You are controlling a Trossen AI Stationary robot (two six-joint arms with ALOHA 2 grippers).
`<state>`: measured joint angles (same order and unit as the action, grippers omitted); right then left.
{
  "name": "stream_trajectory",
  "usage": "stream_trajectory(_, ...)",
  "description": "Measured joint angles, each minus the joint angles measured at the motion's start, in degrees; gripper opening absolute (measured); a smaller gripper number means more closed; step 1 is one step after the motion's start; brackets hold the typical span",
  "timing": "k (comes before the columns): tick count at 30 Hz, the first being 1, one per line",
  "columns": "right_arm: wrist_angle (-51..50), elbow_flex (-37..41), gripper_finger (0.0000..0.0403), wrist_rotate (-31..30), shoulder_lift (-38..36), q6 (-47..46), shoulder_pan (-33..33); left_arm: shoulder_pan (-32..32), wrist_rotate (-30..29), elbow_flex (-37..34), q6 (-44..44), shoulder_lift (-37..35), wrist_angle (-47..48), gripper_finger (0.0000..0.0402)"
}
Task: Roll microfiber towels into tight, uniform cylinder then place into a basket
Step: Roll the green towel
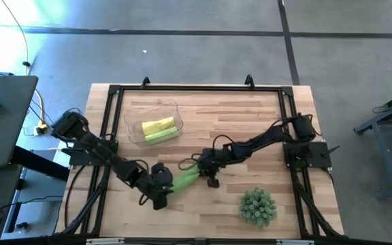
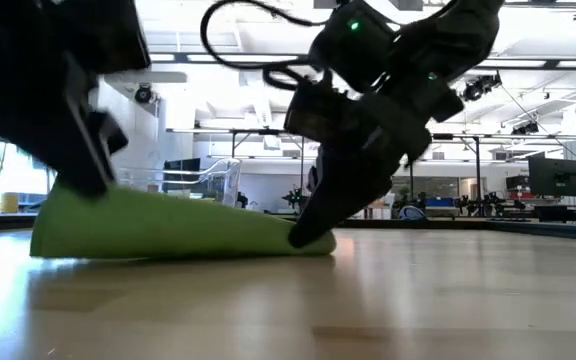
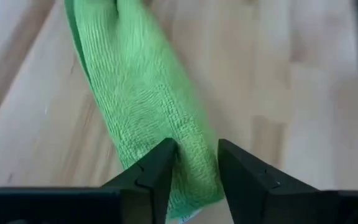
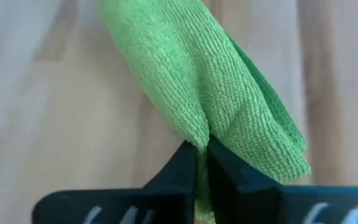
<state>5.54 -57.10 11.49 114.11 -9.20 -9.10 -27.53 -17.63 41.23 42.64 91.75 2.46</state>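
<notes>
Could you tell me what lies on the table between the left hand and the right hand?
In the high view, a folded lime green towel spans the gap between the left hand and right hand, with the right hand pinching one end.

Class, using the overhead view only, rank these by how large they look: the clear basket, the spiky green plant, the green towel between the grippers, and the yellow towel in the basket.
1. Basket, largest.
2. Spiky green plant.
3. Green towel, partly hidden by the grippers, so its rank against the yellow one is unsure.
4. Yellow towel.
</notes>
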Motion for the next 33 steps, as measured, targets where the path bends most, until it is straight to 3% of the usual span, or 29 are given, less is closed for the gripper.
stream_trajectory(5, -1.9, -1.8, 0.0006, 11.7, 0.3, -13.6, 2.8, 0.1, -5.8, 0.1, -1.7, -3.0, -1.2, 0.0135)
stream_trajectory(9, -2.8, -2.9, 0.0005, 17.0, 0.4, -18.6, 4.4, 0.5, -11.5, 0.1, -2.9, -2.8, -4.3, 0.0148)
stream_trajectory(16, -3.8, -3.2, 0.0005, 18.1, 0.4, -24.5, 6.0, 0.9, -15.5, 1.1, -12.9, 2.9, -15.5, 0.0177)
stream_trajectory(20, -4.2, -3.2, 0.0005, 18.7, 0.4, -25.5, 6.4, 0.7, -20.4, 4.6, -25.0, 8.6, -15.7, 0.0185)
stream_trajectory(25, -4.5, -3.2, 0.0005, 19.2, 0.4, -26.6, 6.6, 0.5, -21.0, 10.2, -34.6, 15.7, -15.3, 0.0182)
stream_trajectory(28, -4.8, -3.2, 0.0005, 19.2, 0.4, -26.6, 6.6, 0.5, -21.0, 13.2, -34.8, 18.5, -11.5, 0.0178)
stream_trajectory(33, -5.0, -3.3, 0.0005, 19.2, 0.3, -26.7, 6.7, 1.3, -21.2, 16.5, -26.0, 21.2, 0.2, 0.0168)
